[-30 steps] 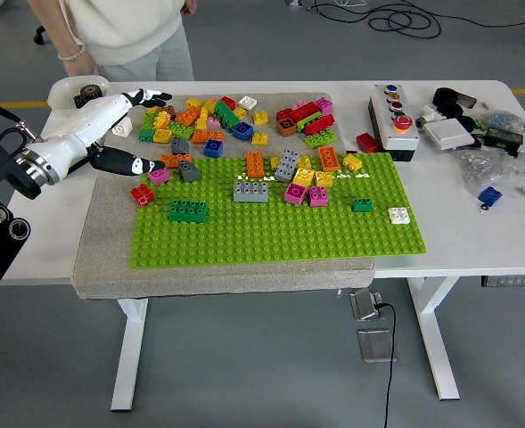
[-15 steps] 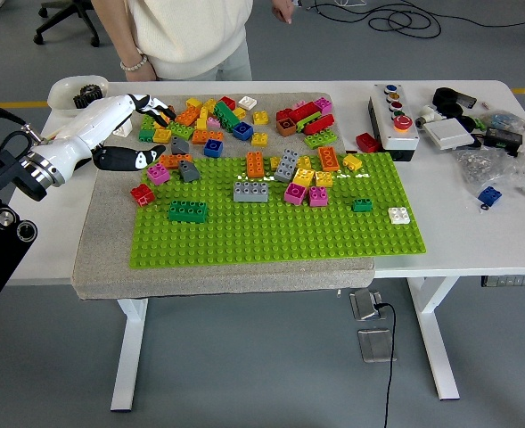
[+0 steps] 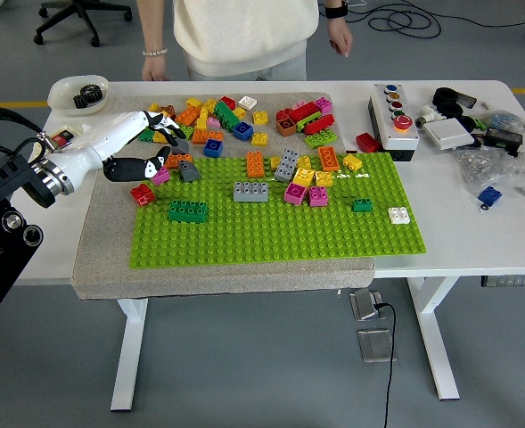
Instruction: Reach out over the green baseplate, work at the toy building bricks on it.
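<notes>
The green baseplate (image 3: 271, 230) lies on a grey mat, with loose bricks along its far part: a dark green brick (image 3: 188, 210), a grey one (image 3: 250, 191), an orange one (image 3: 255, 164), magenta ones (image 3: 295, 193) and a white one (image 3: 398, 215). A heap of mixed bricks (image 3: 217, 118) sits on the mat behind it. My left hand (image 3: 166, 148), white with black fingertips, hovers at the plate's far left corner, fingers spread and holding nothing. A pink brick (image 3: 160, 176) and a red brick (image 3: 142, 193) lie just below it. The right arm is out of view.
A person stands at the far side, with one hand (image 3: 154, 68) and the other hand (image 3: 339, 37) hanging clear of the table. A white bowl (image 3: 77, 91) is at back left. A button box (image 3: 394, 120), plastic bags and a blue brick (image 3: 489, 196) are on the right.
My left hand has shifted right and a little nearer, toward the plate's corner. The person has walked to the right along the far side.
</notes>
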`<action>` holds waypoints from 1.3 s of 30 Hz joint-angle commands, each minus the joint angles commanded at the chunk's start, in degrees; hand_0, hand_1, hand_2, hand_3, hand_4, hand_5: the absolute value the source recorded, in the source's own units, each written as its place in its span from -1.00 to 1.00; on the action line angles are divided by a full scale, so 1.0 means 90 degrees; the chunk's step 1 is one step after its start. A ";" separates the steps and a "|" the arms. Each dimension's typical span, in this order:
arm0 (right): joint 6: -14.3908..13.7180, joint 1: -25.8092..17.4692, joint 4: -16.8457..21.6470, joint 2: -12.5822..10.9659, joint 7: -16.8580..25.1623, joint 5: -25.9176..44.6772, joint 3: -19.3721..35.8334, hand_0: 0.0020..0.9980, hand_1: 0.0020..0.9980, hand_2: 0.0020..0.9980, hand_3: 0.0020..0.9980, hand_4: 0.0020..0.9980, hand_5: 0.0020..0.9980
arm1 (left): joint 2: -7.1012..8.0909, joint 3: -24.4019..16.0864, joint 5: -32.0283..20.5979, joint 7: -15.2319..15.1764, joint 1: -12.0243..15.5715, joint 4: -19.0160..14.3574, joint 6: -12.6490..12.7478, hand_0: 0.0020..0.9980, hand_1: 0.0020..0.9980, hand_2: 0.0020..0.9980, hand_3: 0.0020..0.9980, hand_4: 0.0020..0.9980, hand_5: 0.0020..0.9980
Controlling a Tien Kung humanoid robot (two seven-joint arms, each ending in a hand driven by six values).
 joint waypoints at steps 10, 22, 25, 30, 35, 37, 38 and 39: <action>-0.0002 0.0021 0.0000 -0.0001 0.0001 0.0012 0.0008 0.48 0.29 0.37 0.27 0.61 0.02 | -0.0134 0.0243 0.0264 0.0015 -0.0138 0.0333 0.0057 0.77 0.71 0.60 0.69 0.55 -0.96; 0.0002 0.0022 0.0000 -0.0003 0.0001 0.0003 0.0014 0.48 0.29 0.37 0.27 0.62 0.02 | -0.0389 0.0583 0.1347 0.0065 -0.0142 0.0695 0.0278 0.77 0.70 0.57 0.65 0.57 -0.93; 0.0000 0.0035 0.0000 -0.0004 0.0007 0.0008 0.0006 0.48 0.29 0.37 0.27 0.62 0.02 | -0.0410 0.0622 0.1488 0.0061 -0.0172 0.0768 0.0235 0.77 0.70 0.57 0.65 0.57 -0.93; 0.0005 0.0029 0.0000 -0.0008 0.0001 0.0002 0.0018 0.48 0.29 0.37 0.27 0.62 0.02 | -0.0442 0.0702 0.1542 0.0085 -0.0219 0.0864 0.0118 0.77 0.72 0.58 0.66 0.61 -0.89; 0.0007 0.0044 0.0000 -0.0004 0.0006 0.0015 0.0005 0.48 0.29 0.37 0.27 0.62 0.02 | -0.0485 0.0816 0.1578 0.0127 -0.0303 0.1016 0.0042 0.79 0.73 0.60 0.67 0.64 -0.86; 0.0007 0.0051 0.0000 -0.0004 0.0008 0.0020 0.0001 0.48 0.29 0.37 0.27 0.62 0.02 | -0.0509 0.0891 0.1612 0.0150 -0.0371 0.1103 0.0002 0.79 0.73 0.60 0.67 0.64 -0.86; 0.0006 0.0052 0.0000 -0.0004 0.0009 0.0021 0.0000 0.48 0.29 0.37 0.27 0.62 0.02 | -0.0513 0.0905 0.1619 0.0153 -0.0384 0.1118 -0.0006 0.79 0.73 0.60 0.67 0.64 -0.86; 0.0007 0.0053 0.0000 -0.0006 0.0008 0.0022 -0.0001 0.48 0.29 0.37 0.27 0.62 0.02 | -0.0523 0.0948 0.1635 0.0166 -0.0429 0.1166 -0.0034 0.79 0.73 0.60 0.67 0.64 -0.86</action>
